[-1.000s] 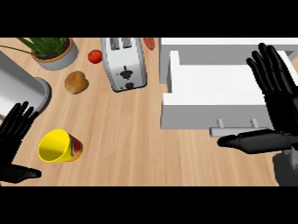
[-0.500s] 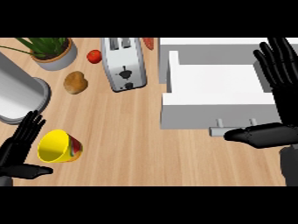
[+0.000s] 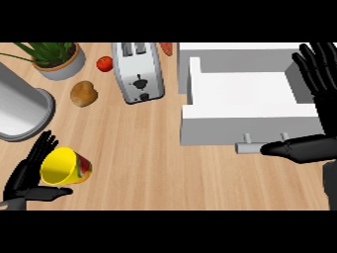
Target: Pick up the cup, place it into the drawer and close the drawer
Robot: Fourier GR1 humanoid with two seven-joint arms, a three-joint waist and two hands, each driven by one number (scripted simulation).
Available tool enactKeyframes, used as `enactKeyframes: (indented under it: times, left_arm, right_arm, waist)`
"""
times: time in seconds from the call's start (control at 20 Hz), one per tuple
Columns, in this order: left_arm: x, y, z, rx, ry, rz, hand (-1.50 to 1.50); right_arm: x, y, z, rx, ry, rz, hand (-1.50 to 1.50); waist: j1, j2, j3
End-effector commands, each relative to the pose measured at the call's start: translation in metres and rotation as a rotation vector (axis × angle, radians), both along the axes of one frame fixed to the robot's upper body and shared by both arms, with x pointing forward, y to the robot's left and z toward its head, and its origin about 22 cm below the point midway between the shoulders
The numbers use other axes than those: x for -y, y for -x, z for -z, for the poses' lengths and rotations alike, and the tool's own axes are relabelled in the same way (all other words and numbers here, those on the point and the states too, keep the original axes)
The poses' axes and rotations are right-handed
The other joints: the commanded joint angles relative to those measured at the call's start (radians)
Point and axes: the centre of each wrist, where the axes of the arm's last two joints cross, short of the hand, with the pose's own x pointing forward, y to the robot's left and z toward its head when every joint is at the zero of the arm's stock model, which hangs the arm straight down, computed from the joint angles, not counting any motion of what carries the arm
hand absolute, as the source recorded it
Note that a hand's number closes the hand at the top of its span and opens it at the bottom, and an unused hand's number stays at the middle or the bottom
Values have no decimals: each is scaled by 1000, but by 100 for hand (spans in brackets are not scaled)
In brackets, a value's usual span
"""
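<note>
Head view: left hand [image 3: 26,178] spread beside the yellow cup [image 3: 63,166]; right hand [image 3: 324,113] likewise unclenched.

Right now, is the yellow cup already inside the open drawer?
No, the cup stands on the counter beside the left hand, far from the drawer.

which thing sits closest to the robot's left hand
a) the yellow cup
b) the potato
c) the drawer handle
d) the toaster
a: the yellow cup stands right against the straight fingers of the left hand at the lower left of the counter, while the toaster, the potato and the drawer handle all sit farther off.
</note>
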Motion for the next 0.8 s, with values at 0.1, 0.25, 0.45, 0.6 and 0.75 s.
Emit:
enactKeyframes:
  times: [0.1, 0.25, 0.45, 0.6, 0.75]
  left_arm:
    - [0, 6, 10, 99, 84, 36, -150]
    - [13, 0, 14, 115, 69, 35, -150]
    - [17, 2, 18, 124, 75, 61, -150]
    - [29, -8, 18, 109, 94, 74, -150]
    - [30, -13, 16, 114, 111, 89, -150]
  right_arm:
    - [-2, 21, 0, 6, -4, -15, -150]
    - [1, 5, 1, 17, 4, -8, -150]
    - [0, 6, 1, 4, -1, -7, -150]
    - [-13, 12, -17, 2, 4, -12, -150]
    - [-5, 8, -4, -6, -8, -8, -150]
  waist:
    - [-11, 0, -1]
    - [-5, 4, -1]
    - [-7, 6, -2]
    - [-10, 3, -3]
    - [-7, 4, -2]
